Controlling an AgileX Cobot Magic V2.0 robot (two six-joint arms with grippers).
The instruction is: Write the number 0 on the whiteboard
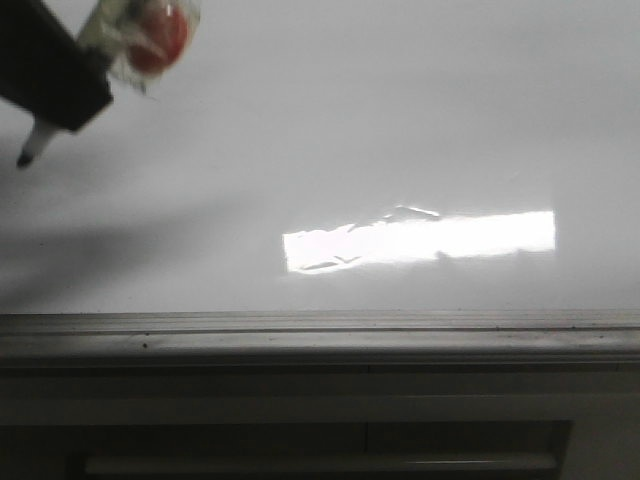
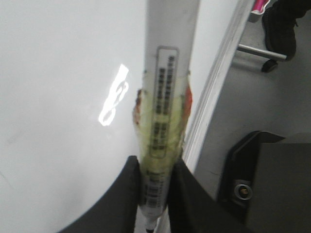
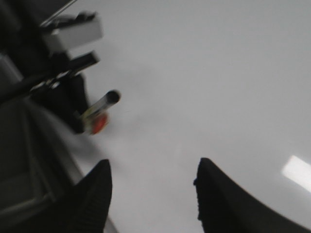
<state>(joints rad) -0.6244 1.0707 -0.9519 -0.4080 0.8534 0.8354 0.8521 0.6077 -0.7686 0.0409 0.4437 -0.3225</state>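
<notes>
No black loop is drawn yet on the large glossy white whiteboard (image 1: 330, 130), whose grey-framed surface is bare apart from a bright light patch. The left tool (image 2: 155, 187) is clamped on a white-barrelled marker pen (image 2: 167, 92), its long axis slanting down-left in the front view, the dark tip close above the board's upper-left part. The right tool (image 3: 153, 194) hangs empty with jaws apart, so the left arm is nearer.

The front view looks low and forward across the whiteboard (image 1: 330, 130), its frame edge nearest. The left wrist view looks close along the marker (image 2: 165, 111) toward the board's edge. The right wrist view looks across the board from farther off, sharing the marker and board.
</notes>
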